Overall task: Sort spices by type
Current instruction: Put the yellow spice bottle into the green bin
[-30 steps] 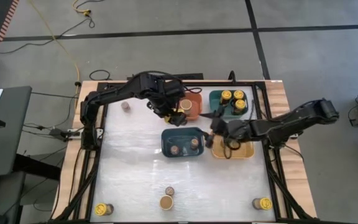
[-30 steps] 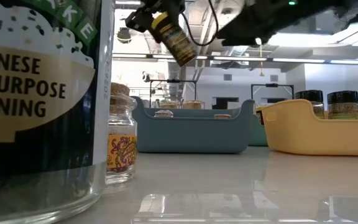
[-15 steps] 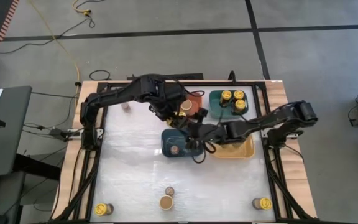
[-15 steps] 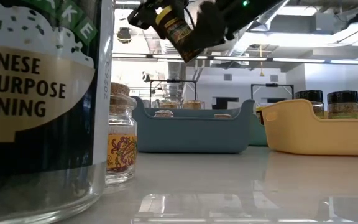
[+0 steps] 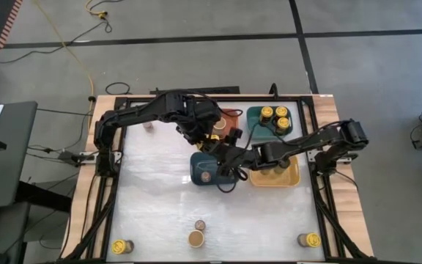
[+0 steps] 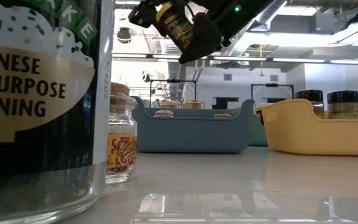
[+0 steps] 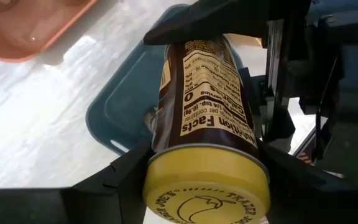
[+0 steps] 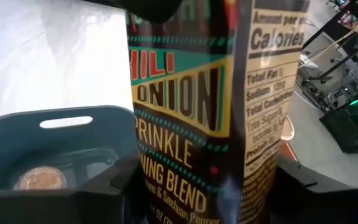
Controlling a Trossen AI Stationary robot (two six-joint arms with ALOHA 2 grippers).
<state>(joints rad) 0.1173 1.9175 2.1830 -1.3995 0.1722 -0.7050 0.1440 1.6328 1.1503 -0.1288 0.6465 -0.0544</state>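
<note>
Evidently you had swung the right arm across from the yellow bin (image 5: 290, 176) toward the frame's centre within the last second, because the right end effector (image 5: 223, 163) sat right beside the left end effector (image 5: 212, 136) above the blue bin (image 5: 200, 163). The left end effector was pinching the yellow-lidded jar (image 7: 205, 152) at its lid end, the jar held tilted in the air, high in the low view. The right end effector's fingers stood on both sides of the jar's lower body, narrower than a second earlier; whether they had clamped it yet I could not tell. To me this read as a hand-over in mid-air, so that the right arm could carry the jar to the yellow bin at right, where jars already stood. Other jars waited along the bottom of the surface (image 5: 152, 198).
</note>
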